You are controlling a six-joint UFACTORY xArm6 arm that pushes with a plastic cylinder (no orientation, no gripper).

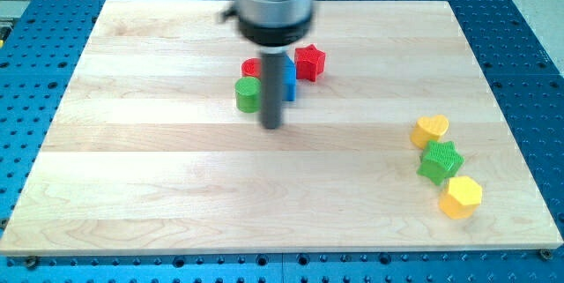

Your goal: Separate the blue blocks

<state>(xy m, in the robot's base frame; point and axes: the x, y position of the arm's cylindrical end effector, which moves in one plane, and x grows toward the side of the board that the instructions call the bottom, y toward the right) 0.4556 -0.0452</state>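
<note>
Pale wooden table (132, 177) over a blue perforated base (26, 71), seen from above at a slant.

Left of centre, near the view's top: a tight cluster of five blocks. Green cylinder (248, 94) at the cluster's left and lowest in the view. Red cylinder (253, 67) just above it, partly hidden by the rod. Two blue blocks, one above the other, next to the right, mostly covered by the rod, only a narrow strip showing, shape not readable here. Red star (309, 62) at the cluster's right, just up and right of the lower blue block, close beside it; touching or not cannot be told.

My tip (272, 128) down on the table just below the cluster, right of the green cylinder and below the lower blue block, close to both, contact not visible. Rod rising in front of the cluster, blurred at its upper housing. No claw on this arm, so spread or pressed together cannot be told.

Far to the view's right, well apart from the cluster: yellow heart (430, 130), green star (440, 161) just below it, yellow hexagon (461, 197) lowest, stacked in a short downward line, neighbours nearly touching.
</note>
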